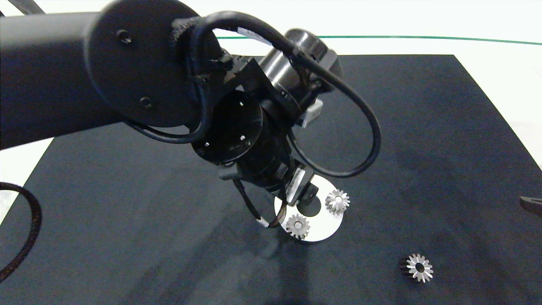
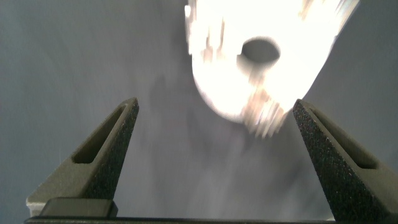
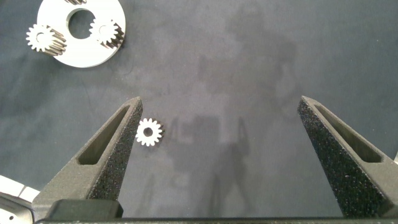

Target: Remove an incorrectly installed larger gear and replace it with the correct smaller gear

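The smaller gear (image 1: 419, 267), star-faced with a wide dark hole, lies loose on the black mat at the front right; it also shows beside one finger in the right wrist view (image 3: 149, 132). A white round plate (image 1: 322, 225) carries three silver gears (image 1: 337, 201) (image 1: 297, 225). The larger gear is hidden under my left arm. My left gripper (image 1: 303, 198) hangs open just over the plate's far-left part, and the plate (image 2: 227, 87) lies ahead of its spread fingers (image 2: 214, 106). My right gripper (image 1: 531, 204) stays at the right edge, open and empty (image 3: 217, 102).
The black mat (image 1: 423, 127) covers most of the white table. My left arm's cable loop (image 1: 372, 140) hangs above the mat beside the plate. The plate (image 3: 81, 55) with three gears (image 3: 42, 38) (image 3: 106, 31) shows far off in the right wrist view.
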Robot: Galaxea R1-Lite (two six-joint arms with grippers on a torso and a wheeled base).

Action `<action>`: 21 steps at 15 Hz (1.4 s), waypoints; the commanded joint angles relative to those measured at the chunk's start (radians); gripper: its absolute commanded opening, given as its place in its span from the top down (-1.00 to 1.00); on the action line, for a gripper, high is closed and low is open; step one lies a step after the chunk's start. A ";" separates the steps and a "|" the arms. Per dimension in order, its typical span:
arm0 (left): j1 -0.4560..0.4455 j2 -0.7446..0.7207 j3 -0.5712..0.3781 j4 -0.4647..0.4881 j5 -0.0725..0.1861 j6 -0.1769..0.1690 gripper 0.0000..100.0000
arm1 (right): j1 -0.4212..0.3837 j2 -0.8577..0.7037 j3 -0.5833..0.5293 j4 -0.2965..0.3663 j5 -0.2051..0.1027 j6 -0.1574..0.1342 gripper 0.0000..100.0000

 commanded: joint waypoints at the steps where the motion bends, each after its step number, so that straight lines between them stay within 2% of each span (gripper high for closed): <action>1: -0.002 -0.046 0.100 -0.174 0.001 -0.011 -1.00 | 0.002 -0.017 0.001 0.005 0.000 -0.002 -1.00; 3: -0.003 -0.039 0.174 -0.298 0.000 -0.011 -1.00 | 0.002 -0.019 0.001 0.005 0.000 -0.002 -1.00; 4: 0.000 -0.026 0.189 -0.315 0.003 -0.013 -1.00 | 0.002 -0.017 0.001 0.005 0.000 -0.002 -1.00; 7: 0.030 0.027 0.181 -0.319 0.001 -0.011 -1.00 | 0.002 -0.016 0.007 0.003 0.000 -0.002 -1.00; 12: 0.037 0.084 0.124 -0.335 -0.002 0.003 -1.00 | 0.002 -0.014 0.007 0.003 0.000 -0.003 -1.00; 21: 0.038 0.164 0.082 -0.336 -0.003 0.021 -1.00 | 0.002 -0.011 0.009 0.003 0.000 -0.003 -1.00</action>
